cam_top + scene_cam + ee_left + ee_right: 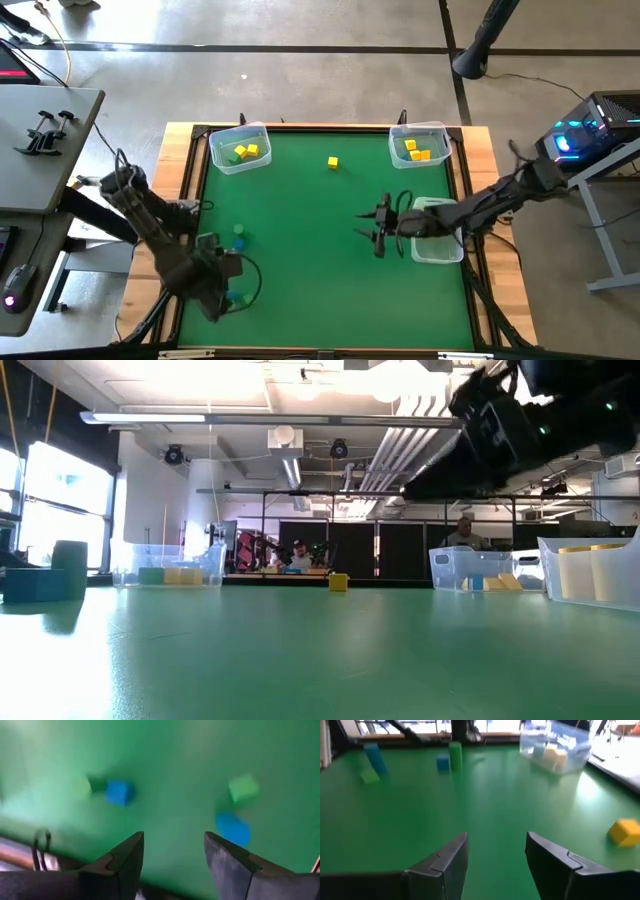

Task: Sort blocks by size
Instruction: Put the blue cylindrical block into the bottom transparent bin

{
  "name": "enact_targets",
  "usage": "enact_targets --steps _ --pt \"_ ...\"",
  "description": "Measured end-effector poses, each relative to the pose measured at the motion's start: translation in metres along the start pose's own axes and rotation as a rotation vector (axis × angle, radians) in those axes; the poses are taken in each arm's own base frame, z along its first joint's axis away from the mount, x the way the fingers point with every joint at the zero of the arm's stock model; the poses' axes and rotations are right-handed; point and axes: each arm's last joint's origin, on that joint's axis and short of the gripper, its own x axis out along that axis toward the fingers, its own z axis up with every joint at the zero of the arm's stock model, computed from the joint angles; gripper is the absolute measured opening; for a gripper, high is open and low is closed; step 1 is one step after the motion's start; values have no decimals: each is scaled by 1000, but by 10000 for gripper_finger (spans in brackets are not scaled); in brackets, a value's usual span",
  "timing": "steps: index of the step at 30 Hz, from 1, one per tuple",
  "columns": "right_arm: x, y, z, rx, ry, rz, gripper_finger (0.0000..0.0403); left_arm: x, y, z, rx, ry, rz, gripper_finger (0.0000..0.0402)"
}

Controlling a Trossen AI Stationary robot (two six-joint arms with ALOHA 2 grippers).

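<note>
Left pincer (235, 262): jaws parted, empty, well above the desk (320, 300) near its left front corner.
Right pincer (372, 228): jaws parted, empty, mid-desk beside a clear bin (440, 252).
Blocks: blue and green ones (119, 792) just ahead of left pincer; lone yellow block (332, 162) at far centre; others already binned.
Step, judged: left pincer should centre on one block, descend squarely, then close.
Writing: none legible.

Matt green table mat (320, 260), pale wood table edge (505, 280), clear glossy plastic bins (240, 147), matt solid-coloured blocks (332, 162)
</note>
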Motion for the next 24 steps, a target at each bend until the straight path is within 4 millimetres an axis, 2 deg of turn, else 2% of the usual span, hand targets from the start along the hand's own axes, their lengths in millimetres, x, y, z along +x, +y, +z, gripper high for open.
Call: enact_targets --steps 5,9,17,24 --pt "12 17 -16 26 -23 -34 188 17 -29 -14 -10 143 -1 178" --pt "22 23 -20 23 -109 -19 188 23 -46 -18 -29 102 -38 176" --pt "30 24 -18 -14 -203 105 188 24 -49 -18 -95 -1 -11 207" --pt "30 23 -18 -14 -202 114 188 56 -55 -18 -72 44 -113 245"
